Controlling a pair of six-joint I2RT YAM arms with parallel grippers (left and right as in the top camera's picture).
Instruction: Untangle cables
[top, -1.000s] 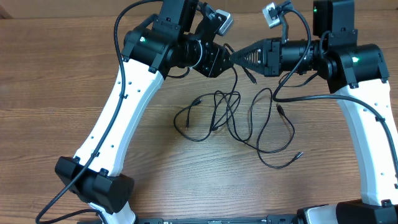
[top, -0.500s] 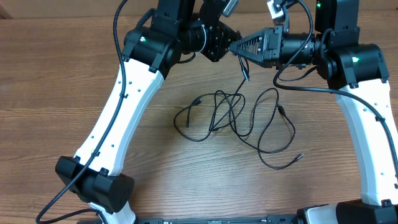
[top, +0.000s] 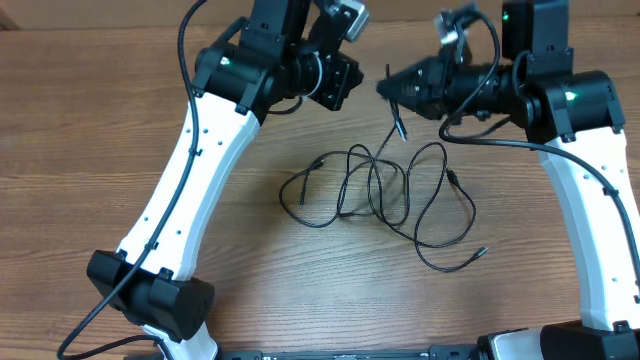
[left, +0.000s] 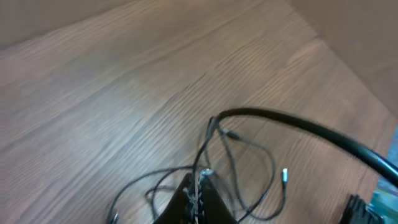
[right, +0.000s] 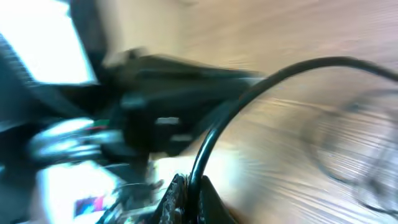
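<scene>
At upper centre, the right gripper (top: 385, 88) is clamping its jaws on a strand of the cables (top: 380, 190). The left gripper (left: 198, 186) is holding no strand, jaws closed. Loose loops are lying mid-frame on the wooden table (top: 80, 150).

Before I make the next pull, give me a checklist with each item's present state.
1. Right gripper holds a cable: ok, it leaves the fingers, and its plug dangles below.
2. Left gripper holds a cable: not ok, it is empty.
3. Cables separated: not ok, loops cross on the table.
4. Right wrist view sharp: not ok, blurred.
5. Free plug ends clear of both arms: ok.
</scene>
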